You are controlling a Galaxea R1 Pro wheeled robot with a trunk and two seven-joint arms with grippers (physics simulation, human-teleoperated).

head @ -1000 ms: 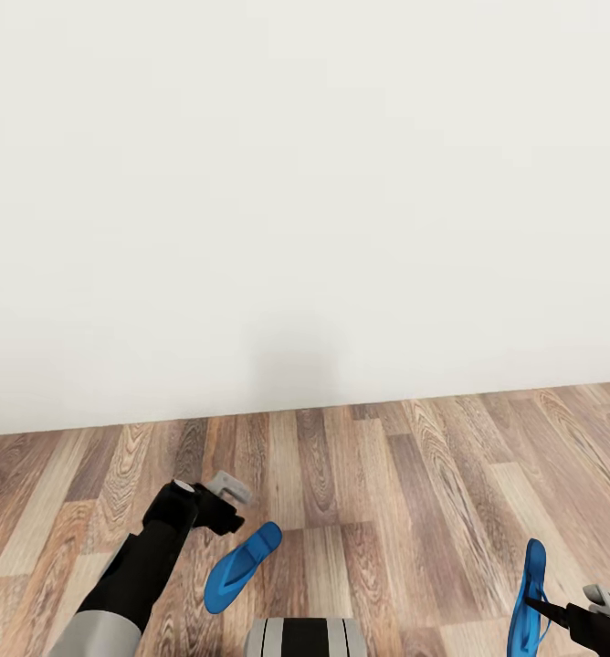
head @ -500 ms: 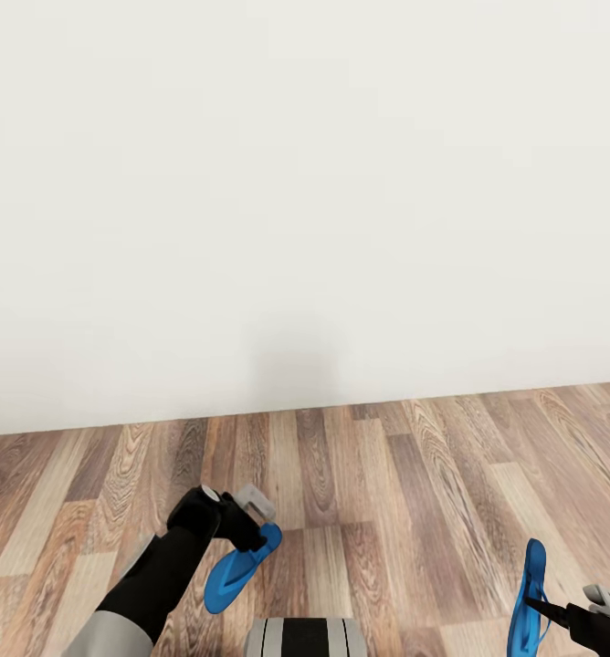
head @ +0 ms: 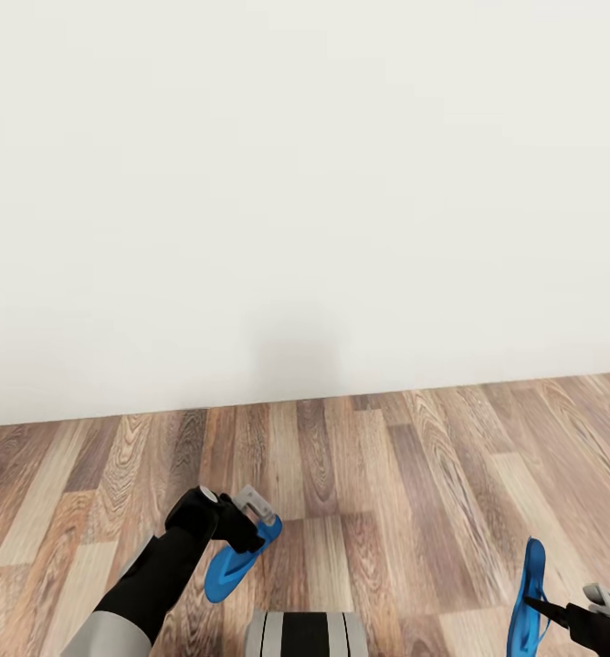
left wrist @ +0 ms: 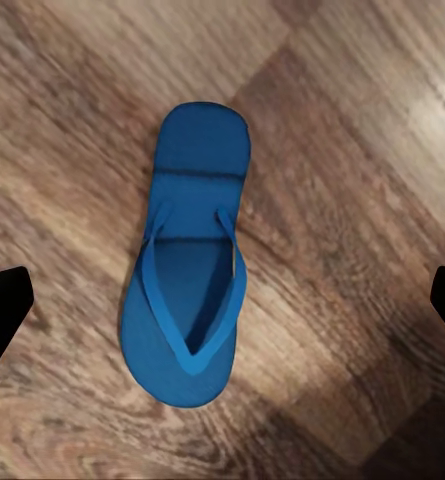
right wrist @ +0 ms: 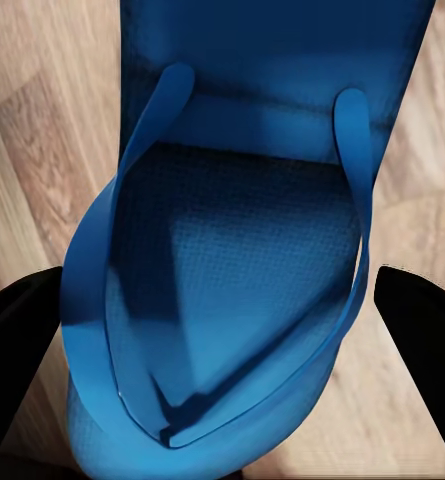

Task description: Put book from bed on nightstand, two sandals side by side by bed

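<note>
One blue sandal (head: 218, 575) lies flat on the wood plank floor (head: 387, 474), strap side up, its heel end partly hidden under my left gripper (head: 255, 531). The left wrist view looks straight down on this sandal (left wrist: 187, 290), and the left gripper (left wrist: 222, 310) hangs open above it, a fingertip on each side and well apart. At the lower right the other sandal (head: 527, 593) stands on edge off the floor, with my right gripper (head: 547, 610) shut on it. Up close that sandal (right wrist: 252, 200) sits between the right gripper's (right wrist: 222, 340) dark fingers. The book, bed and nightstand are out of view.
A plain white wall (head: 305, 182) stands close ahead and meets the floor along a line across the view. My grey and black base (head: 305, 634) shows at the bottom middle. Bare planks stretch between the two sandals.
My left gripper has moved right and down from beside the floor sandal to over its heel end. The head view has tilted slightly. The right gripper holds its sandal as before.
</note>
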